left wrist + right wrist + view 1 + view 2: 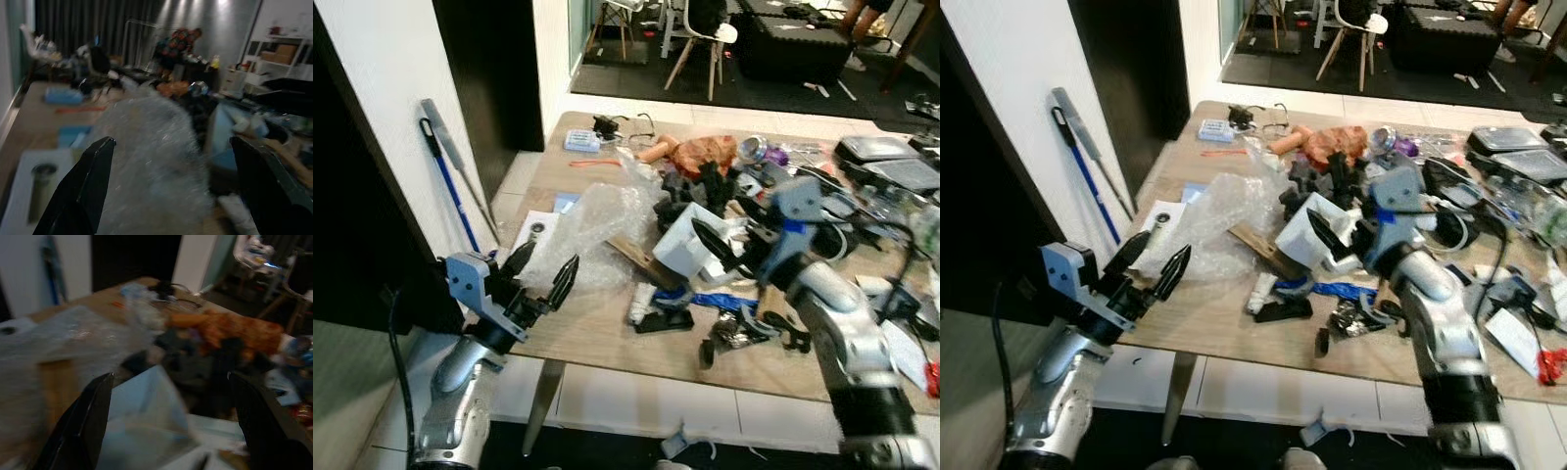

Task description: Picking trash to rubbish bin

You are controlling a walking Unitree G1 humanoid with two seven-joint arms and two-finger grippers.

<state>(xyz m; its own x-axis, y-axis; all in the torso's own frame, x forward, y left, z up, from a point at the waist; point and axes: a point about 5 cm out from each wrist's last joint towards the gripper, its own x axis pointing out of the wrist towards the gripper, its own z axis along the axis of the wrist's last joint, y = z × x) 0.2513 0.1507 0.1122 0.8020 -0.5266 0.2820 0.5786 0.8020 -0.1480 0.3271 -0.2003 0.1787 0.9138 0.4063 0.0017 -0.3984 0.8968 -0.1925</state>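
Left eye view:
- Table point(607, 328): wooden top crowded with clutter; its near edge runs across the lower part of the view, its left edge slants back toward a dark doorway.
- Left gripper point(540, 277): at the table's near left corner, fingers spread wide, holding nothing, tips just short of the wrap.
- Wrap point(592, 230): crumpled clear plastic on the left part of the table, near the left edge; bare wood in front of it up to the near edge.
- Right gripper point(722, 253): over the middle of the table, fingers apart, tips at the white box point(690, 240); nothing gripped.
- Mop point(450, 186): blue handle leaning on the white wall left of the table, a strip of tiled floor between.
- Floor point(636, 401): pale tiles under the near edge, one table leg point(543, 403) standing there.

Right eye view:
- Same scene; the open strip along the near edge point(1224, 328) lies between the two grippers.
- Paper point(1157, 223): white sheet at the left edge, partly under the wrap.

Left wrist view:
- Fingers point(83, 191): wide apart, with the blurred wrap point(151, 156) between and beyond them.

Right wrist view:
- Fingers point(85, 423): wide apart, the box point(146, 426) just ahead between them, wrap point(73, 340) to one side; dark and blurred.
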